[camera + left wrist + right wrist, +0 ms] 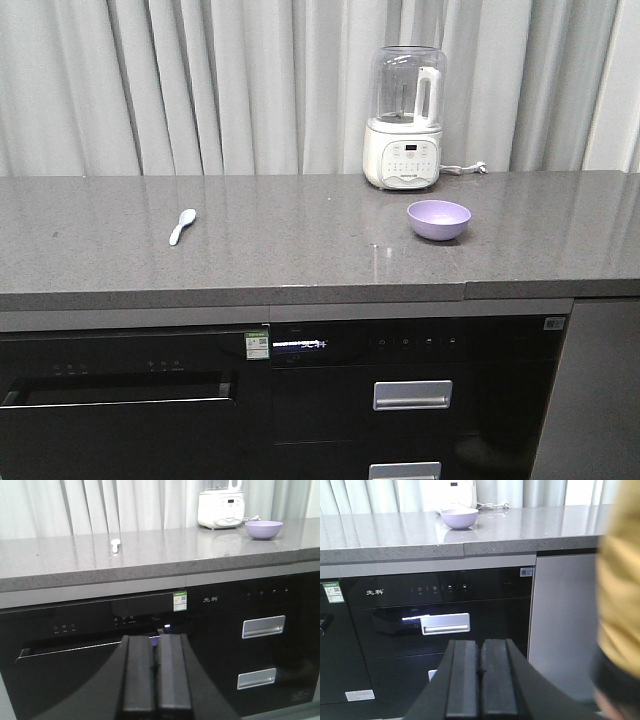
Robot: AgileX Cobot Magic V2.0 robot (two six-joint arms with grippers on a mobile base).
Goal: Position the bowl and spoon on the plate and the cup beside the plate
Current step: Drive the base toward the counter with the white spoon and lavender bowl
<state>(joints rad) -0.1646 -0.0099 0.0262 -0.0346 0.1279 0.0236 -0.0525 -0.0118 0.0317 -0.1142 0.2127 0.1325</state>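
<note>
The left tool (pixel 157 675) and right tool (pixel 480 680) hang below the tabletop (pixel 300 250), both pinched closed, empty. Bowl (pixel 439 219) sits right, spoon (pixel 182 227) well left; I'd open wide before rising to either.

Lavender bowl (pixel 439 219) and pale spoon (pixel 182 226), well apart on the grey table (pixel 300 245).
Bowl upright, empty, at right; spoon flat at left, scoop end farther back.

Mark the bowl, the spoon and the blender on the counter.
bowl (pixel 439 230): front-facing view, front outer wall.
spoon (pixel 181 228): front-facing view, middle of the handle.
blender (pixel 402 155): front-facing view, white base with the control panel.
</note>
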